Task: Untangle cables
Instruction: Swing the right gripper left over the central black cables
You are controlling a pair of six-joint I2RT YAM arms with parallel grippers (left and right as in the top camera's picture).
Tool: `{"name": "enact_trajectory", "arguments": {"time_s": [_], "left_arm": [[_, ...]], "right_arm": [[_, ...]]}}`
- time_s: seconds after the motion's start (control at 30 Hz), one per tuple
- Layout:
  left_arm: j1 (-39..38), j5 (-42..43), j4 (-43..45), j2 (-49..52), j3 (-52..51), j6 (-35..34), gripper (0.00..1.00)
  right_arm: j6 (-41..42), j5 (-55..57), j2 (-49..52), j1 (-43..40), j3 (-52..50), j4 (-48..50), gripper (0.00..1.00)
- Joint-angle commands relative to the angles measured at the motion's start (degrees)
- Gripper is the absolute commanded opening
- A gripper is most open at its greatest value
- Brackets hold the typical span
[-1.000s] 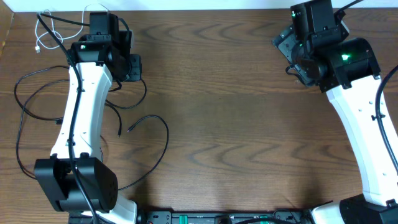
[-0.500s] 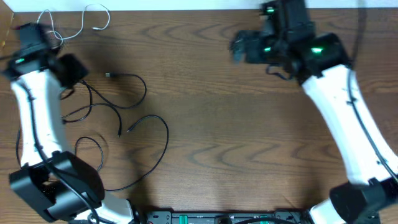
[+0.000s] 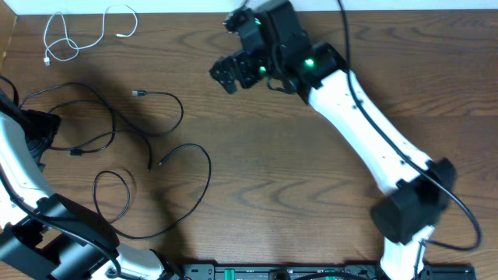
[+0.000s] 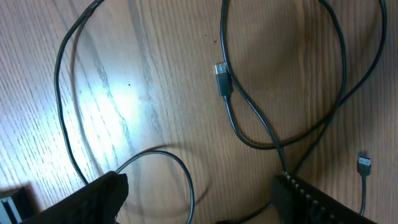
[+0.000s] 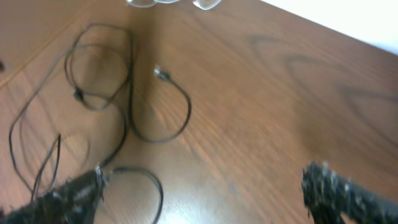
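Black cables [image 3: 115,132] sprawl in overlapping loops across the left side of the table [image 3: 272,194]. The white cable [image 3: 74,35] is coiled on its own up in the far left corner. The left gripper [image 4: 205,198] hovers right over the tangle's left edge, jaws wide and holding nothing, with a USB plug [image 4: 222,79] just ahead of it. The right gripper [image 5: 202,196] is equally wide and empty, well off to the tangle's right. The left arm's nearer, but I'd say the grab is the right arm's to make.
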Motion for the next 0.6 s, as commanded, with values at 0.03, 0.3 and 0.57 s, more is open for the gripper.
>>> {"name": "enact_trajectory", "arguments": {"time_s": [0.03,0.3,0.57], "left_arm": [[0.0,-0.3,-0.1,0.7,0.1,-0.9,0.91],[0.0,-0.2,-0.5,0.7,0.1,-0.9,0.91],[0.0,3.9,-0.6,0.7,0.1,-0.9,0.91]], "right_arm": [[-7.7,-4.3,9.6,2.4,17.7,-11.0,0.99],[-4.8,-0.7,20.6,6.8,26.9,-11.7,0.96],[-0.8,5.5,30.1,11.7,26.9,2.3,0.77]]}}
